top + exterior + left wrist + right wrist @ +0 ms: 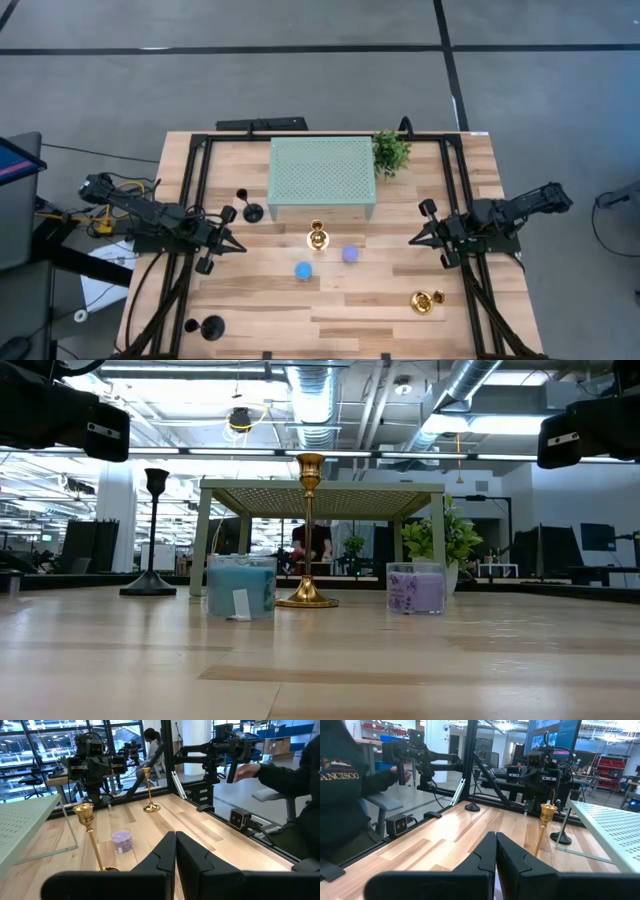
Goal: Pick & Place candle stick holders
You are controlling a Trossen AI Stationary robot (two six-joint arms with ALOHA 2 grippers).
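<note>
The riser (322,176) stands at the table's (260,300) back middle, the plant (391,151) at its right back corner. One holder (251,211) stands just left of the riser, another (318,238) just before it. Two candles (303,270) (350,254) sit before that holder, one each side. A third holder (211,327) stands at the front left, a fourth (427,301) at the front right. The left gripper (236,247) hangs over the left side, the right gripper (415,239) over the right.

Both arms are matte black with angular, blocky links; yellow and orange cables bunch at the left arm (150,215) base.
</note>
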